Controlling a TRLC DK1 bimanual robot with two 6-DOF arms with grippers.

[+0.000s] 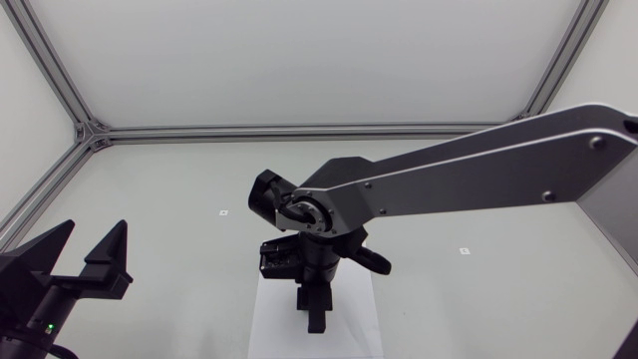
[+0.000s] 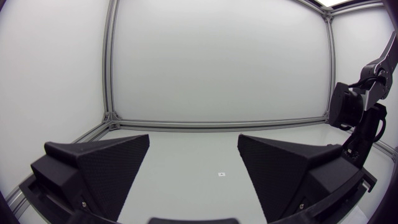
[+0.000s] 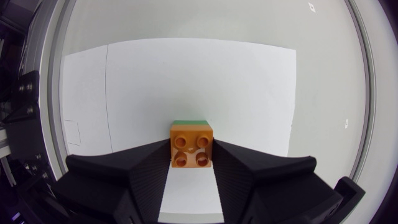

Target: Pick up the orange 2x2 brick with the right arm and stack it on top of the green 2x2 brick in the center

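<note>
In the right wrist view the orange 2x2 brick [image 3: 192, 143] sits between my right gripper's [image 3: 192, 157] two black fingers, which press on it from both sides. A thin edge of the green brick [image 3: 189, 122] shows just past and below the orange one, so orange appears to sit on green. In the head view my right gripper [image 1: 315, 317] points down over the white sheet [image 1: 271, 324] and hides both bricks. My left gripper [image 1: 88, 251] stands open and empty at the table's near left.
The white sheet [image 3: 186, 74] lies under the bricks, with grey table around it. Small white markers [image 1: 223, 212] [image 1: 464, 249] dot the table. My right arm [image 2: 357, 124] shows at the side of the left wrist view.
</note>
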